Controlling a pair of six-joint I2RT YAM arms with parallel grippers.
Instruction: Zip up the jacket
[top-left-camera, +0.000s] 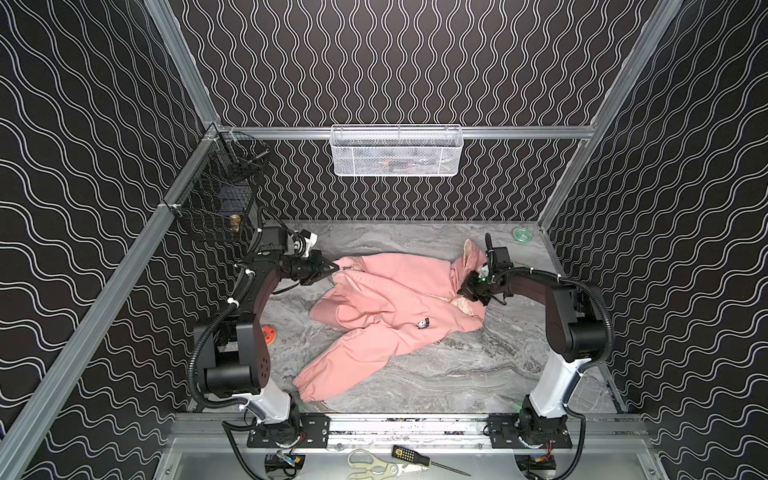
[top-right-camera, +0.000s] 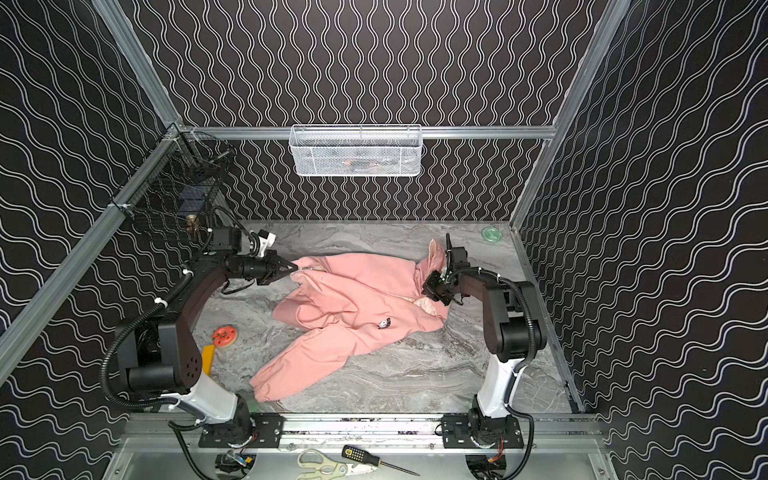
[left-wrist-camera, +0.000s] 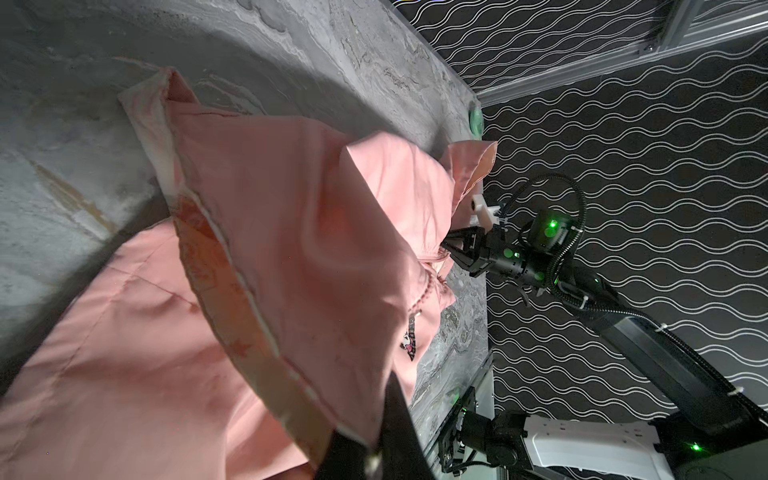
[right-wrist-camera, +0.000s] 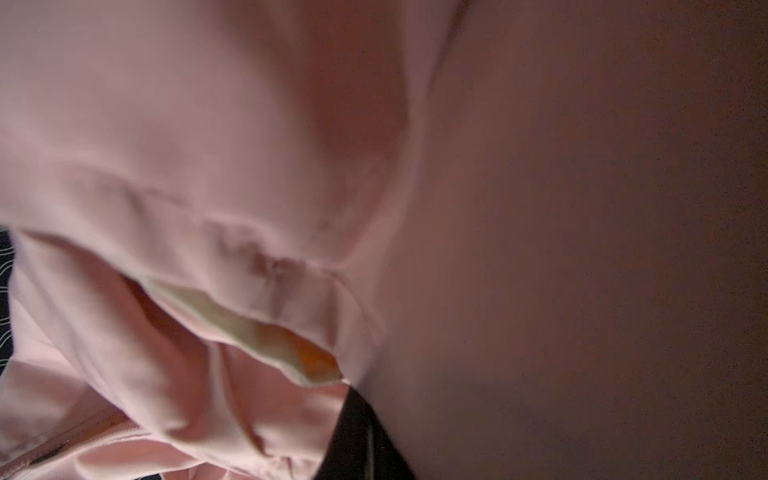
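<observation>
Left gripper (top-left-camera: 336, 269) pinched tight on the jacket (top-left-camera: 386, 305) hem; right gripper (top-left-camera: 462, 291) at collar (top-left-camera: 468, 259), I cannot tell its grip. Zip (top-left-camera: 353, 270) looks mostly closed; top stretch seems left.

The jacket (top-left-camera: 386, 299) is thin matt cloth, softly creased. The worktop (top-left-camera: 457, 374) looks like smooth grey veined stone with a faint sheen. The basket (top-left-camera: 397, 151) is white-coated wire mesh, the frame rail (top-left-camera: 519, 132) bare brushed metal.
</observation>
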